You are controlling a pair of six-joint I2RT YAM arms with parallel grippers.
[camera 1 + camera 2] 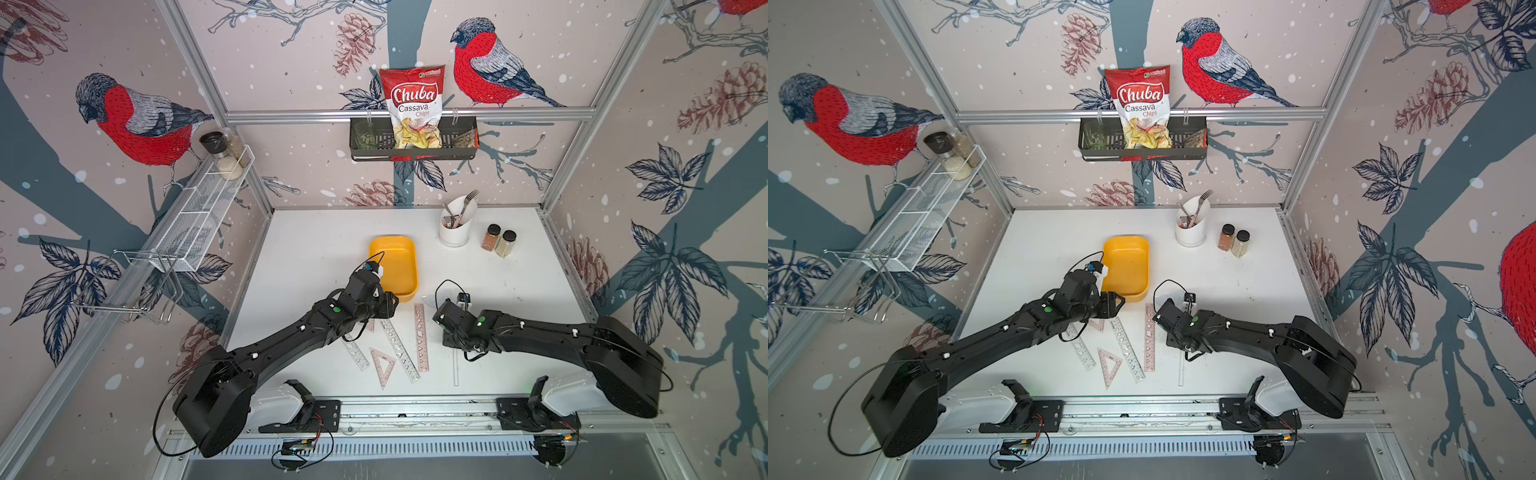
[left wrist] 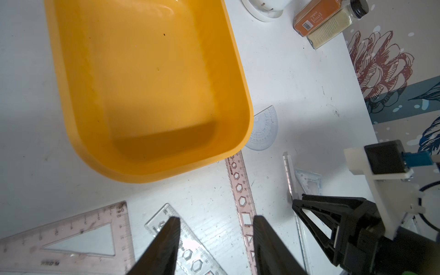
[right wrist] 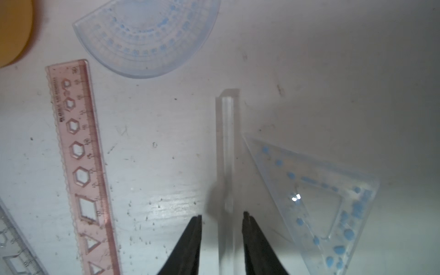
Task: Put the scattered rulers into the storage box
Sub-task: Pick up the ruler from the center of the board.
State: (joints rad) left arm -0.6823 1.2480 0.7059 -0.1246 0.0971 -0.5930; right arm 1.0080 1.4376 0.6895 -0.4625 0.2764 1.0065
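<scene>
With right fingers (image 3: 188, 242) narrowly parted astride the clear ruler (image 3: 227, 142), poised to pinch its edges; left fingers (image 2: 164, 242) wider, empty, hovering beside the storage box (image 2: 142, 83).

Glossy yellow plastic storage box (image 2: 152, 78), see-through pinkish plastic ruler (image 3: 81, 164), clear plastic protractor (image 3: 147, 35), scuffed matt white table (image 3: 309, 83)

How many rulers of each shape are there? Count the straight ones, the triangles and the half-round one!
Straight rulers: 4
Triangle set squares: 3
Half-round protractor: 1
Total: 8
</scene>
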